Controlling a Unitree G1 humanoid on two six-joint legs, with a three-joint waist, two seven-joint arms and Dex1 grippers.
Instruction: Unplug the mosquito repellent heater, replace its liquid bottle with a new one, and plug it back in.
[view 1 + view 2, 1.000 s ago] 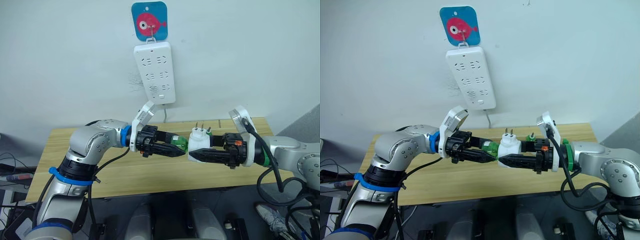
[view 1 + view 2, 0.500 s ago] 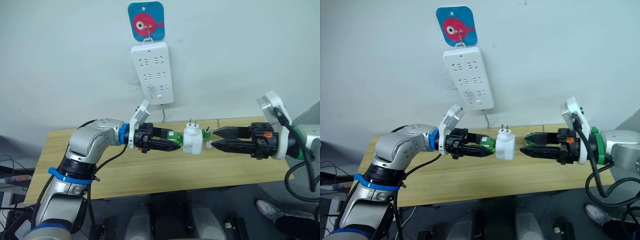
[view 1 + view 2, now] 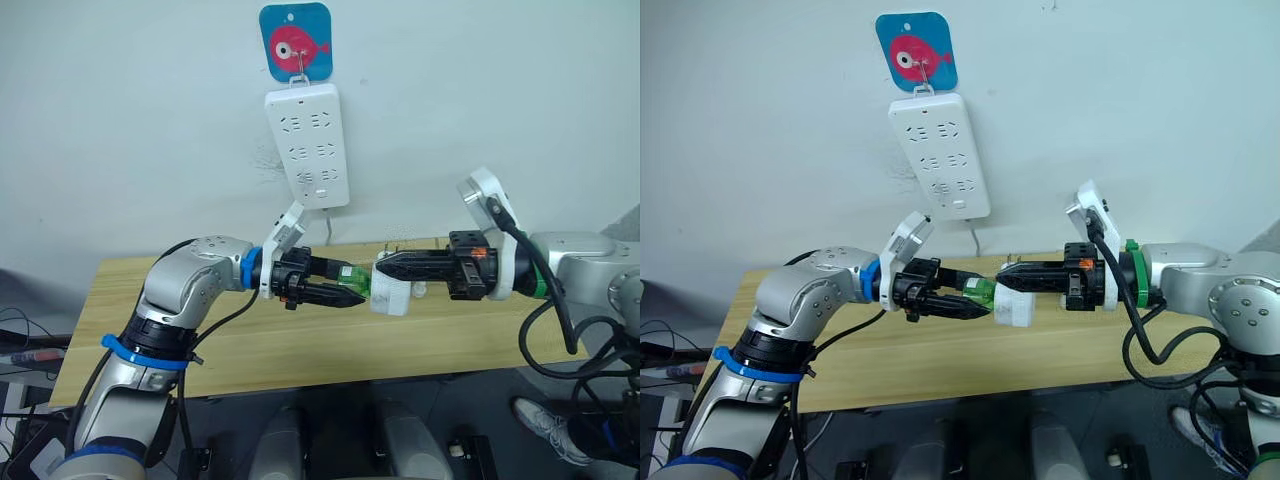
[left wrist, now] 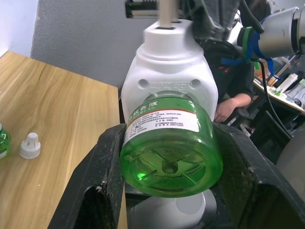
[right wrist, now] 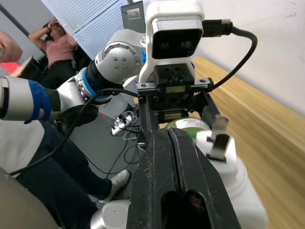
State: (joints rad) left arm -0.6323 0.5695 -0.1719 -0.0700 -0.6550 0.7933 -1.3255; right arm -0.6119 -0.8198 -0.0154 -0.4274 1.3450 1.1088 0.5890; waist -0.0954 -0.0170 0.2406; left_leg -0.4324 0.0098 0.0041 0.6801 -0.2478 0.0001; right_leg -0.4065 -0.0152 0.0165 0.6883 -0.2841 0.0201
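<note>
The mosquito repellent heater (image 3: 393, 298), a rounded white plug-in unit, hangs in the air over the table with a green liquid bottle (image 4: 169, 148) fitted into its base. My left gripper (image 3: 352, 287) is shut on that bottle, one black finger on each side of it. The heater (image 4: 167, 71) sticks out beyond the bottle with its plug prongs pointing away. My right gripper (image 3: 382, 266) comes in from the right and is shut with nothing between its fingers. Its tips lie on the top of the heater (image 5: 228, 191), beside a metal prong (image 5: 218, 138).
A long white power strip (image 3: 308, 145) hangs on the wall under a blue fish hook plate (image 3: 296, 42). The wooden table (image 3: 250, 340) lies below both arms. A white cap (image 4: 29, 145) and another green bottle (image 4: 2, 140) rest on it. A seated person (image 5: 57, 47) is in the background.
The right gripper pulled away to the right, then came back to the heater's top and shut empty. The left gripper kept holding the bottle.
</note>
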